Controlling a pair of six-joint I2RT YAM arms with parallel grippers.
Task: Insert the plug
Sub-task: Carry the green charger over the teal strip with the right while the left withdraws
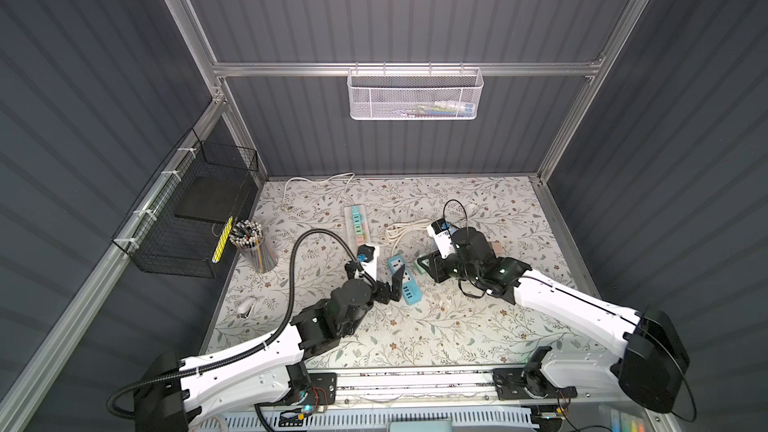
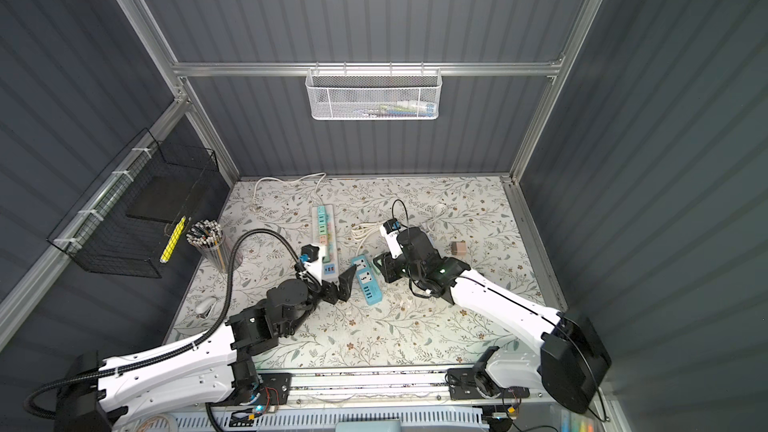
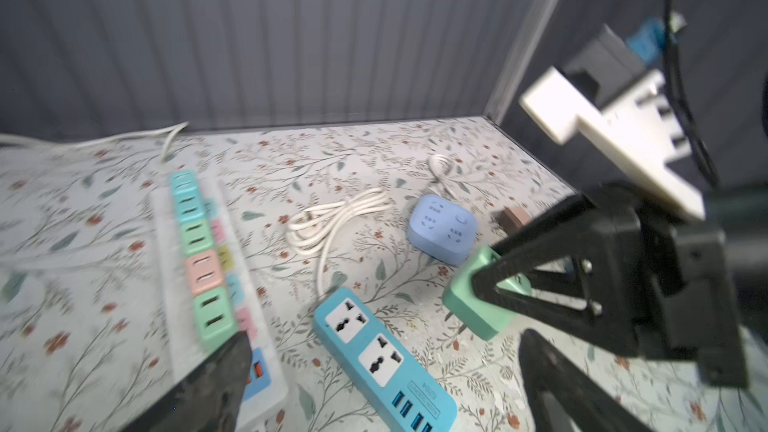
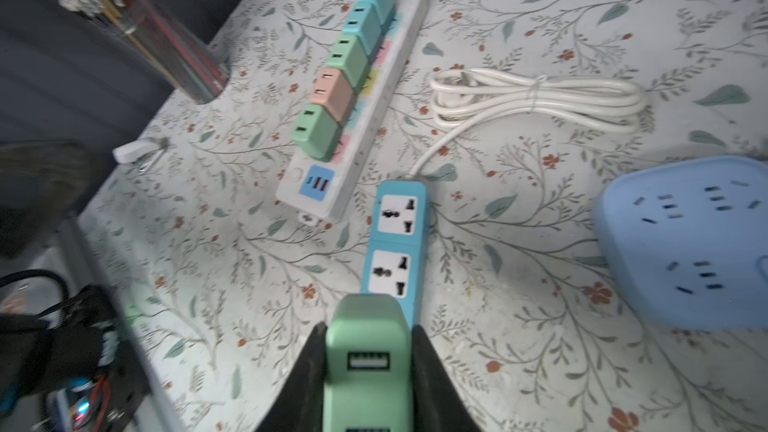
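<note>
A green plug (image 4: 368, 351) with USB ports sits between the fingers of my right gripper (image 4: 368, 327), which is shut on it. The plug hangs well above the table, to the right of the far end of the blue power strip (image 4: 397, 243), whose two white sockets face up. In the left wrist view the same plug (image 3: 482, 305) hovers to the side of the blue strip (image 3: 374, 351), prongs down. My left gripper (image 3: 382, 401) is open, one finger on each side of the strip's USB end. In both top views the left gripper (image 1: 394, 284) and right gripper (image 1: 424, 264) are on either side of the strip (image 1: 404, 280).
A white power strip (image 1: 357, 222) filled with coloured plugs lies behind the left gripper. A coiled white cable (image 1: 405, 230), a pale blue cube socket (image 3: 442, 228) and a small brown block (image 2: 458, 248) are nearby. A pencil cup (image 1: 253, 247) stands at the left.
</note>
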